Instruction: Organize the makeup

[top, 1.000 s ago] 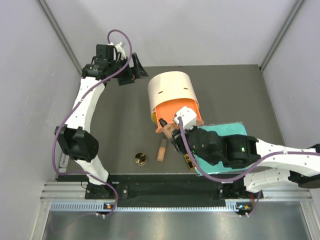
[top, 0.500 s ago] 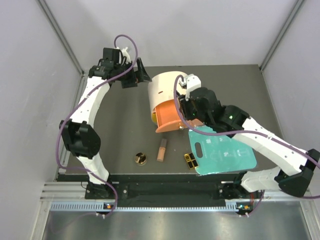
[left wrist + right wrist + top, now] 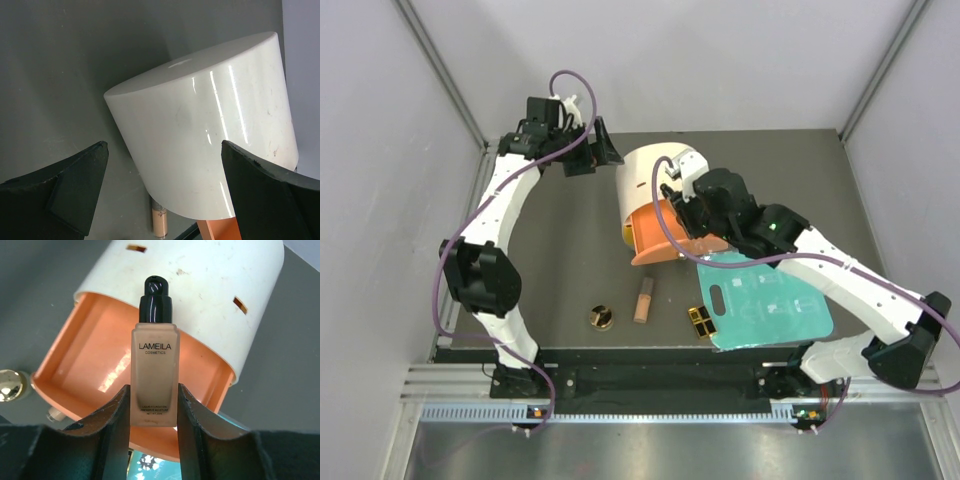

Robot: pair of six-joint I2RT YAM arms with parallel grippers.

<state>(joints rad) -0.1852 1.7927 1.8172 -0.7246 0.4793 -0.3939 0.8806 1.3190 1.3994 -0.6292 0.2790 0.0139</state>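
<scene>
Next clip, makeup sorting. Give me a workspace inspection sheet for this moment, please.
Surface: dark grey table, nothing spilled.
Job's things: foundation bottle held in right gripper; peach tube, gold compact, black-and-gold piece lying loose near front edge.
Clutter: cream-and-orange box on its side; teal board.
Grippers: left gripper open, empty, apart from box; right shut on bottle, facing box's orange mouth.
Cables: purple cables loop along both arms.
Surroundings: pale walls, nothing else seen.

A lab test cell: plain grey walls [image 3: 720, 60] enclose a dark table [image 3: 560, 250]
</scene>
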